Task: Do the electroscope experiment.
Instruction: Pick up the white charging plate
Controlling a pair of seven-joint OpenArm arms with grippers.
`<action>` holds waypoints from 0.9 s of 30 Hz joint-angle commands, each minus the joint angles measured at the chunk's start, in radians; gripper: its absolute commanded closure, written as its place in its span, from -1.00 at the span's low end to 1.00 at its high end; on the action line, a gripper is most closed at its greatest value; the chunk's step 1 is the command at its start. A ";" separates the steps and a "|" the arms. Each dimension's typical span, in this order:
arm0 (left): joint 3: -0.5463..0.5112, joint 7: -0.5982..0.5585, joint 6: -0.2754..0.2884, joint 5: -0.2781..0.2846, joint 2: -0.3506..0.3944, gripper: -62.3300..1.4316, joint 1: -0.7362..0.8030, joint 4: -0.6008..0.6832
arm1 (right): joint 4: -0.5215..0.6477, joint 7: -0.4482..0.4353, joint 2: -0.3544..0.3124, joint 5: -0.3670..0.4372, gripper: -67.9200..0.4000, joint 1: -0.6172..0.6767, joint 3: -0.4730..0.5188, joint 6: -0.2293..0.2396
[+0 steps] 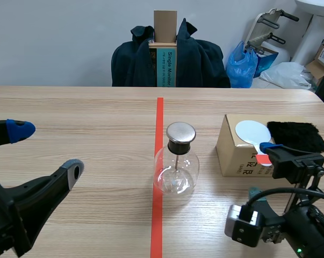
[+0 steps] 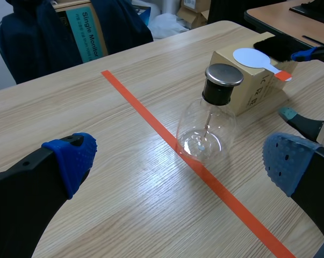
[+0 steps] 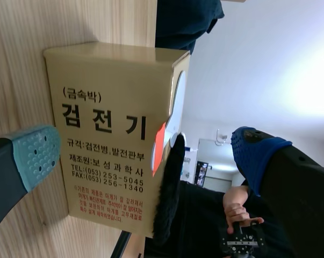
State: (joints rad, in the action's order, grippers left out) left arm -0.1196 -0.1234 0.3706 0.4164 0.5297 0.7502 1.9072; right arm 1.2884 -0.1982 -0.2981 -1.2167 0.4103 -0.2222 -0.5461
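Pickup comes first, as we judge it: nothing is charged yet, and the electroscope (image 1: 175, 161), a clear flask with a metal cap and a thin rod hanging inside, stands untouched on the orange-red tape line at mid-table. The tools we need lie on top of the cardboard box (image 1: 237, 156) to its right: a white paddle (image 1: 251, 130) with a red handle, and just beside it a black fur cloth (image 1: 296, 137). Our right gripper (image 1: 260, 168) is turned on its side at the box's near face, its fingers spread wide and pinching nothing, one pad low against the box front and the other up over the paddle's handle. Our left gripper (image 1: 46, 150) hangs over the table's left side, well apart from the flask, likewise spread and empty. The next move, we think, calls for lining the right fingers on the thin red handle alone (the fur lies so close that it could get caught too) and closing gently where the handle sticks out past the box's front edge. Rubbing and bringing it to the cap would follow.
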 commanded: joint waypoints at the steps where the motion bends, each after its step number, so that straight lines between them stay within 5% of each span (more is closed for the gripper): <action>1: -0.005 -0.014 0.002 0.007 0.002 -1.00 -0.003 0.018 | 0.032 0.027 -0.006 -0.004 -1.00 -0.011 -0.002 -0.016; 9: -0.004 -0.014 0.002 0.007 0.002 -1.00 -0.003 0.018 | 0.032 0.132 -0.006 -0.011 -1.00 -0.050 -0.037 -0.013; 25: -0.004 -0.014 0.002 0.007 0.002 -1.00 -0.003 0.018 | 0.026 0.167 -0.015 -0.012 -1.00 -0.092 -0.034 0.045; 27: -0.004 -0.014 0.002 0.007 0.002 -1.00 -0.003 0.018 | 0.026 0.167 -0.015 -0.012 -0.86 -0.092 -0.033 0.047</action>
State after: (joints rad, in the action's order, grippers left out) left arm -0.1196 -0.1234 0.3706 0.4164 0.5297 0.7502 1.9072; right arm 1.2934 -0.0391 -0.2947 -1.2274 0.3279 -0.2699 -0.4862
